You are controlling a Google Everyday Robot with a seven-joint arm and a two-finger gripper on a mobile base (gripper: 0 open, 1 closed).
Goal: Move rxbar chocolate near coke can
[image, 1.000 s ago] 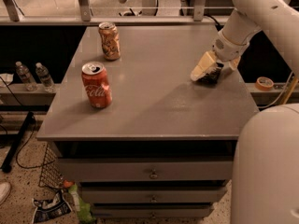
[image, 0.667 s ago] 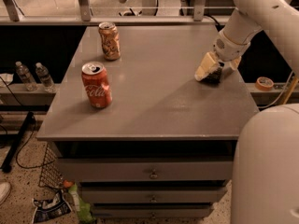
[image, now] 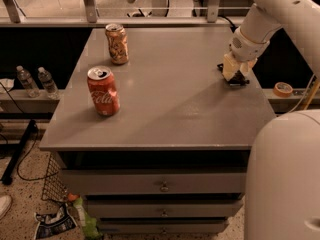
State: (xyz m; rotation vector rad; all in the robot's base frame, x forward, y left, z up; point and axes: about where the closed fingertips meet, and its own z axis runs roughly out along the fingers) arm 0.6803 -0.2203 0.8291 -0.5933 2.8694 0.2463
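The coke can [image: 103, 91] stood left of centre on the grey table [image: 170, 119], while at the right edge the gripper [image: 233, 74] sat low over the dark rxbar chocolate [image: 240, 81], whether clamping it I could not tell, and an orange-tan can [image: 116, 44] stood farther back, upper left.

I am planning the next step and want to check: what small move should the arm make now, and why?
Probably make sure of the grasp. The gripper is low at the right edge of the table, over a dark shape that seems to be the rxbar chocolate; whether it is held cannot be seen. The coke can stands far off, front left.
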